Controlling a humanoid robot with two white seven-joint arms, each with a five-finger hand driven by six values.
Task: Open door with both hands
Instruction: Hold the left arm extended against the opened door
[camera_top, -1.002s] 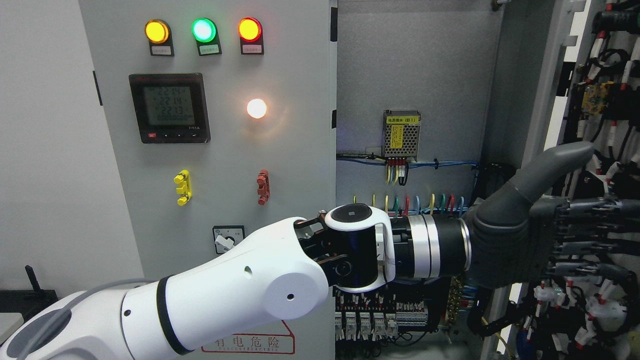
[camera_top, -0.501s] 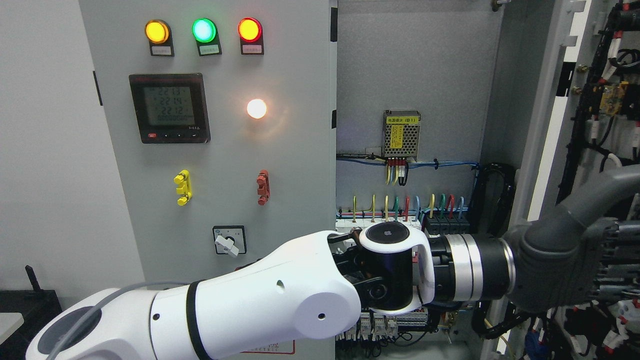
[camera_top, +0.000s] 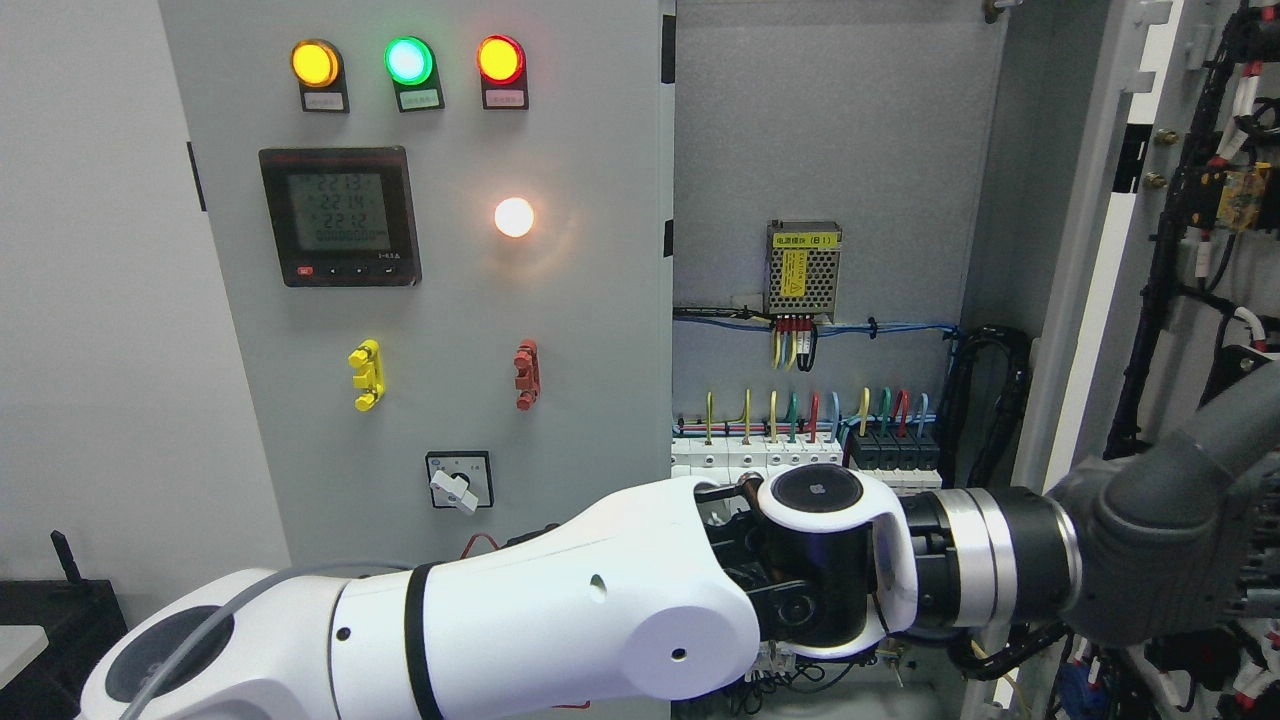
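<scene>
Now left robot hand (camera_top: 1190, 540) lower and further right, finger state unclear, door (camera_top: 1090, 300) wider open

The upper cabinet interior (camera_top: 830, 130) is bare back panel, open to reach. Lower down, the power supply (camera_top: 802, 268), wire bundles and breaker row (camera_top: 800, 455) crowd it. The left arm (camera_top: 600, 620) spans the near foreground, its left hand (camera_top: 1170, 540) against the swung-out door (camera_top: 1200, 250) at right.

Grey cabinet door (camera_top: 1130, 200) at right swung wide open, edge toward camera; inner face carries black cables, wiring; left panel door (camera_top: 440, 300) shut, lamps lit.
</scene>
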